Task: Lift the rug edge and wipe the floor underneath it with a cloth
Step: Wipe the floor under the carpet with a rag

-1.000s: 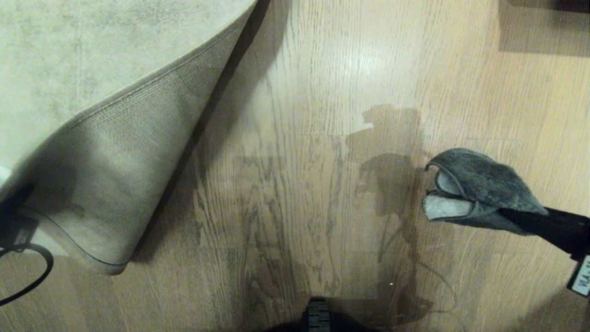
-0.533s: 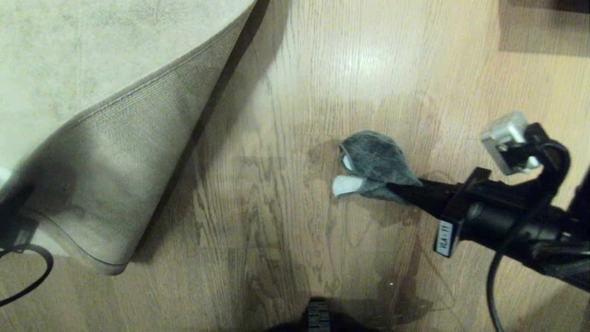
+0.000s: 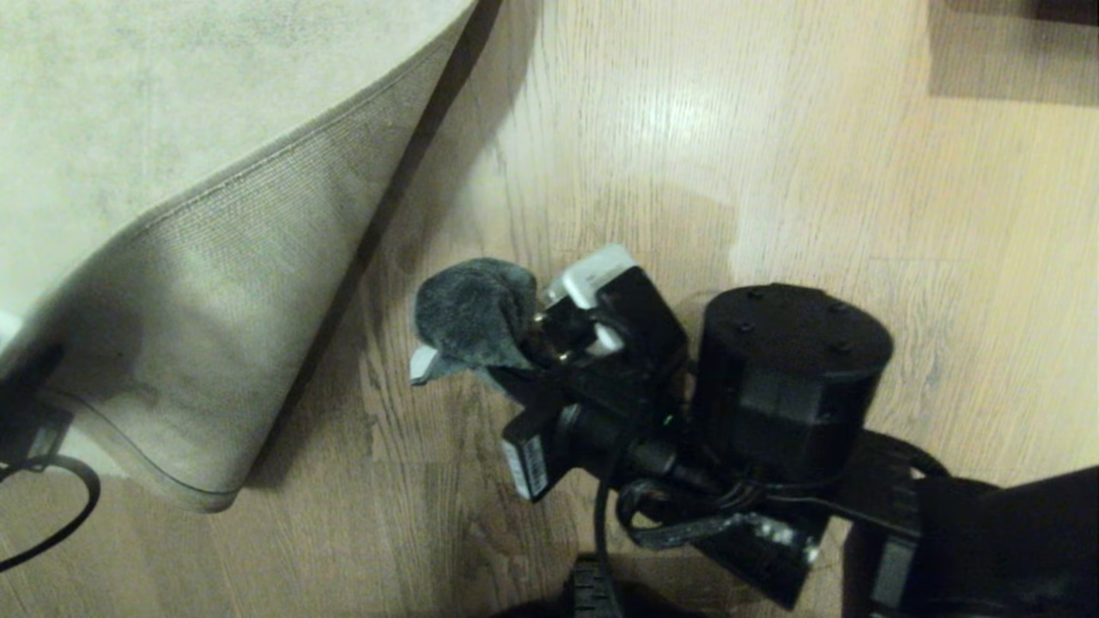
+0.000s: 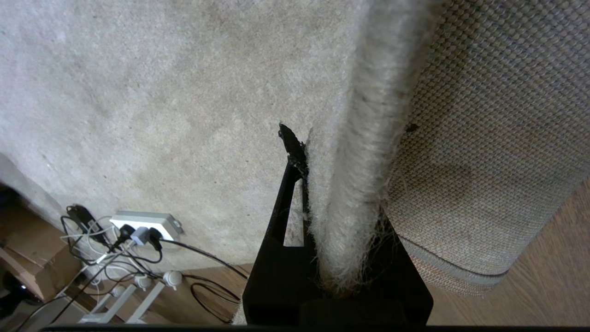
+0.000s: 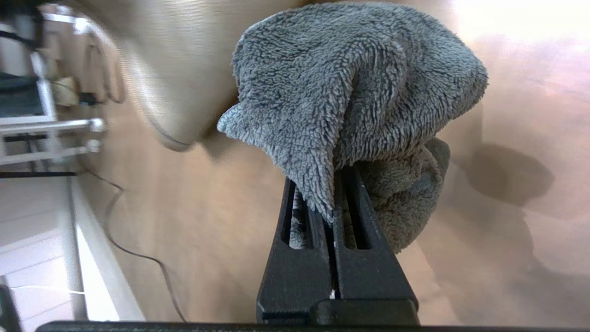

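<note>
Rug edge (image 4: 350, 193) of the pale grey-beige short-pile rug is pinched between the black jaws of the left gripper (image 4: 322, 203), which holds it up from the floor so the woven tan underside (image 3: 215, 318) faces outward. Jaws of the right gripper (image 5: 334, 203) are closed tight on the small dark grey fluffy cloth (image 3: 472, 313), with a whitish part showing. It hangs over the light brown wooden floor (image 3: 773, 172), just beside the lifted rug corner (image 3: 202, 493). A white power strip with cables (image 4: 143, 226) lies at the rug's far border.
</note>
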Tool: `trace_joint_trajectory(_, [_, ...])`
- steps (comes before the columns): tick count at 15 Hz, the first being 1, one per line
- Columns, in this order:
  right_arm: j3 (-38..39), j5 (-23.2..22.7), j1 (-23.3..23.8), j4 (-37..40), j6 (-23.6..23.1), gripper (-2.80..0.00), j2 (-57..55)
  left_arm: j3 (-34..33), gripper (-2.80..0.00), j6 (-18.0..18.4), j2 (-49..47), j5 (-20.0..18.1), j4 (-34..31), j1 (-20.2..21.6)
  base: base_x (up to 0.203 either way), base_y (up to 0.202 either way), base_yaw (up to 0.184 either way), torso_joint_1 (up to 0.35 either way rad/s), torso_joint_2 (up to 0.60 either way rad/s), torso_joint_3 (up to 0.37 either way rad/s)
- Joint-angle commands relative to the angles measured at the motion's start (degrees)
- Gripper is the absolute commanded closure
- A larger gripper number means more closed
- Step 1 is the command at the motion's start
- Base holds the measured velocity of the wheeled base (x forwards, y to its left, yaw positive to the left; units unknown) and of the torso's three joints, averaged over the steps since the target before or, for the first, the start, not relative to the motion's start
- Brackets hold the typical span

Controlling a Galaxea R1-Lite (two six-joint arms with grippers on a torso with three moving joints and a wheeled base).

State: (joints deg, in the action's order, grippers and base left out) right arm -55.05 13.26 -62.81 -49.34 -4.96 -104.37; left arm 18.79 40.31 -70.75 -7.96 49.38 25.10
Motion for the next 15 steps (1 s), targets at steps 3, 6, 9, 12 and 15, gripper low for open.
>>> trace_joint_trajectory(3, [-7.56, 0.79, -3.89, -1.52, 0.06, 0.00, -11.33, -0.24, 0.00, 0.12, -0.09, 0.05, 0.27, 0.04, 0.000, 0.000, 0.000, 0.000, 0.00, 0.000])
trace_joint_trajectory(6, [-9.37, 0.81, -5.64, -2.96, 1.31, 0.00, -16.13, -0.68, 0.00, 0.04, 0.00, 0.14, 0.27, 0.04, 0.000, 0.000, 0.000, 0.000, 0.00, 0.000])
trace_joint_trajectory(9, [-13.08, 0.81, -7.63, -3.19, 6.00, 0.00, -21.75, -1.14, 0.00, 0.12, 0.02, 0.16, 0.27, 0.04, 0.000, 0.000, 0.000, 0.000, 0.00, 0.000])
trace_joint_trajectory(12, [-17.23, 0.79, -7.84, -4.15, 7.52, 0.00, -27.19, -1.47, 0.00, 0.03, 0.09, 0.58, 0.27, 0.21, 0.000, 0.000, 0.000, 0.000, 0.00, 0.000])
trace_joint_trajectory(15, [-22.74, 0.81, -7.70, -7.66, 8.07, 0.00, -33.00, -2.36, 0.00, 0.12, 0.18, 0.58, 0.27, 0.21, 0.000, 0.000, 0.000, 0.000, 0.00, 0.000])
